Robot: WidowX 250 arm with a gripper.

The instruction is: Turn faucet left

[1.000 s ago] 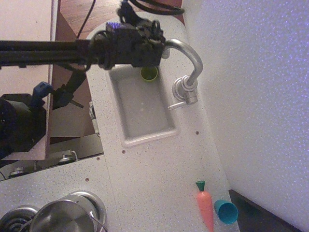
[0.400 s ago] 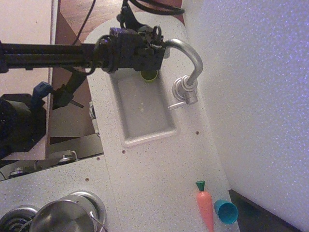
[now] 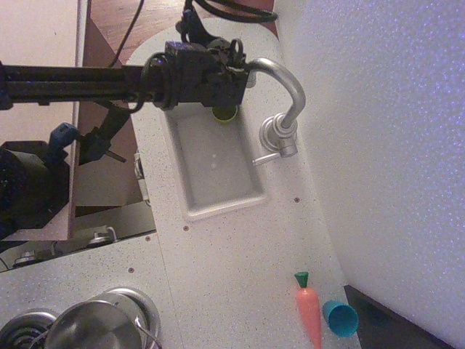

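We are looking down at the shiny faucet (image 3: 280, 109), which is standing near the far edge of the counter, just beside the grey sink (image 3: 218, 171). Its curved spout is reaching toward our black gripper (image 3: 243, 76), and the spout tip is touching it. We cannot tell if the gripper is squeezing or apart. A green cup (image 3: 225, 113) is peeking out under the gripper. An orange toy carrot (image 3: 308, 309) and a blue cup (image 3: 339, 318) are lying near the right corner. A metal pot (image 3: 94, 327) is sitting at the near left corner.
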